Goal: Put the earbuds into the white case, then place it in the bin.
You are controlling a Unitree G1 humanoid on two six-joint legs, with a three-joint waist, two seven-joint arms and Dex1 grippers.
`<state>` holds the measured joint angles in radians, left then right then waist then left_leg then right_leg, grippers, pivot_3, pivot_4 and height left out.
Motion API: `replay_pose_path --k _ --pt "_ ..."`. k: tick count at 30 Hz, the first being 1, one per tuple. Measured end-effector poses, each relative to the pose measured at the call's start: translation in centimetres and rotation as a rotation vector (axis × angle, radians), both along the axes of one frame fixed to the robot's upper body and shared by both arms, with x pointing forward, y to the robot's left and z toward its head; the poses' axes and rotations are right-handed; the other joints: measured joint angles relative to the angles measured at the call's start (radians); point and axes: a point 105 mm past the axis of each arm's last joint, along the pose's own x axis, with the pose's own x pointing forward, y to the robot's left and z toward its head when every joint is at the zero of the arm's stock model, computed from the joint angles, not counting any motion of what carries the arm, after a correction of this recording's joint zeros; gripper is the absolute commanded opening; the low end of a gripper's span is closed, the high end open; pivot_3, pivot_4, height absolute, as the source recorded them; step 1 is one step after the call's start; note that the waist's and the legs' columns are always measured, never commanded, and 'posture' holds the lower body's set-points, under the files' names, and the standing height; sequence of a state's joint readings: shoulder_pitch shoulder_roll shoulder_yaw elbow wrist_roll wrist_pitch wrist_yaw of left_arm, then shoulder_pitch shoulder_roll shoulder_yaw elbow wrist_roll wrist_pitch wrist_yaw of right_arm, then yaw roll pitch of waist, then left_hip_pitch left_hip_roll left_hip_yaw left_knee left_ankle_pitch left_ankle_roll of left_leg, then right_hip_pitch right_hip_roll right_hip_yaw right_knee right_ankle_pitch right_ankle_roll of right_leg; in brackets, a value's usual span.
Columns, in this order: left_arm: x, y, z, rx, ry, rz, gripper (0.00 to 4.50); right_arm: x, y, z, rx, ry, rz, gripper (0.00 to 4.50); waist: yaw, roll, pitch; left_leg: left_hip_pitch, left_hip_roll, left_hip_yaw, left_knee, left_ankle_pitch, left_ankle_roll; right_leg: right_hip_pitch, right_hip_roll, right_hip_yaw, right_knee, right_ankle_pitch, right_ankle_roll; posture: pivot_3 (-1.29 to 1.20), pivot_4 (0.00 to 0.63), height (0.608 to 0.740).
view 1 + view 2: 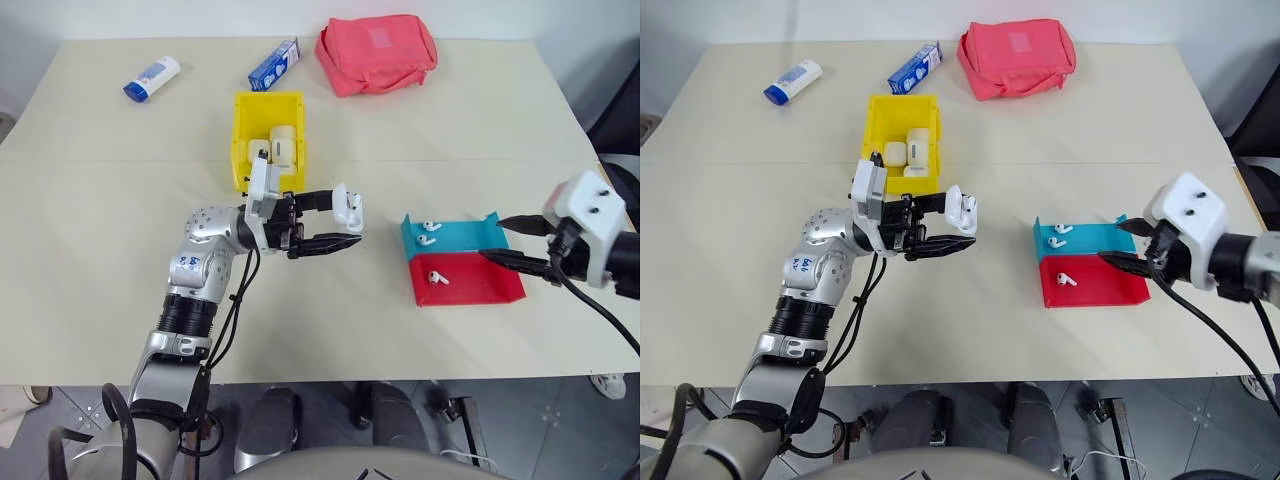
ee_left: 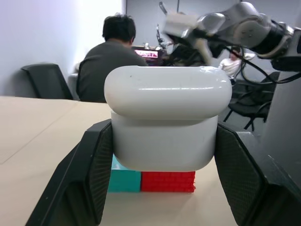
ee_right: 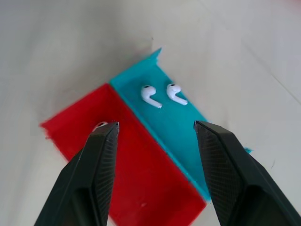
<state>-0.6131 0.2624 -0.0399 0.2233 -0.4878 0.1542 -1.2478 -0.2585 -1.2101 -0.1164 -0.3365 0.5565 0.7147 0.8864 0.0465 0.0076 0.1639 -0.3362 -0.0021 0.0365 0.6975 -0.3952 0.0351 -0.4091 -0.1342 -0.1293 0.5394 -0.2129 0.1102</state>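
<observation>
My left gripper (image 1: 343,227) is shut on the white case (image 1: 349,208), holding it above the table in front of the yellow bin (image 1: 240,140). In the left wrist view the case (image 2: 164,141) sits between the two fingers, its lid (image 2: 167,92) on top and apparently tipped open. Two earbuds (image 1: 430,232) lie in the blue tray (image 1: 465,235) and one earbud (image 1: 437,279) lies in the red tray (image 1: 480,285). My right gripper (image 1: 492,238) hangs open just right of the trays. From the right wrist view (image 3: 155,125) it points down at them, one finger partly covering the red tray's earbud (image 3: 99,125).
The bin holds white items (image 1: 280,145). At the back of the table lie a red pouch (image 1: 377,52), a blue box (image 1: 274,65) and a white tube with a blue cap (image 1: 152,78). A person (image 2: 110,61) sits beyond the table.
</observation>
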Motion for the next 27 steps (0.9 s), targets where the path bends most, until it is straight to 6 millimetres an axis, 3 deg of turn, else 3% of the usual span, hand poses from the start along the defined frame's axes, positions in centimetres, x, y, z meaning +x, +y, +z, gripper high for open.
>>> replay_pose_path --k 6,9,10,21,27 --pt "-0.6 0.5 -0.2 0.012 -0.004 0.024 2.79 4.1 0.8 -1.0 -0.081 0.090 0.010 2.66 -0.018 0.001 0.000 -0.002 0.001 -0.001 -0.001 0.001 -0.002 0.000 0.001 -0.002 0.003 0.001 0.001 0.00 0.150 0.740" --pt "-1.0 0.4 -0.3 0.011 -0.002 0.030 2.79 6.3 1.7 -1.7 -0.117 0.129 0.019 2.05 -0.027 0.001 0.000 -0.001 0.001 0.000 -0.001 0.001 -0.002 0.000 0.001 -0.002 0.003 0.002 0.002 0.00 0.150 0.740" --pt "-1.2 0.4 -0.3 0.012 -0.004 0.032 2.79 6.9 1.9 -2.0 -0.135 0.141 0.021 2.05 -0.029 0.002 0.000 -0.001 0.001 0.000 -0.001 0.001 -0.002 0.000 0.001 -0.002 0.003 0.002 0.002 0.00 0.150 0.740" --pt "-2.0 0.6 -0.2 0.004 -0.006 0.056 2.79 10.1 3.8 -3.4 -0.240 0.188 0.094 2.05 -0.028 0.003 0.000 -0.001 0.001 0.000 -0.001 0.003 -0.005 0.000 0.002 -0.002 0.005 0.002 0.002 0.00 0.150 0.740" --pt "-2.1 0.9 -0.6 0.012 0.008 0.071 2.79 10.7 4.1 -3.8 -0.251 0.211 0.111 2.05 -0.032 0.003 0.000 0.000 0.001 0.000 -0.001 0.003 -0.005 0.000 0.002 -0.002 0.005 0.002 0.002 0.00 0.150 0.740"
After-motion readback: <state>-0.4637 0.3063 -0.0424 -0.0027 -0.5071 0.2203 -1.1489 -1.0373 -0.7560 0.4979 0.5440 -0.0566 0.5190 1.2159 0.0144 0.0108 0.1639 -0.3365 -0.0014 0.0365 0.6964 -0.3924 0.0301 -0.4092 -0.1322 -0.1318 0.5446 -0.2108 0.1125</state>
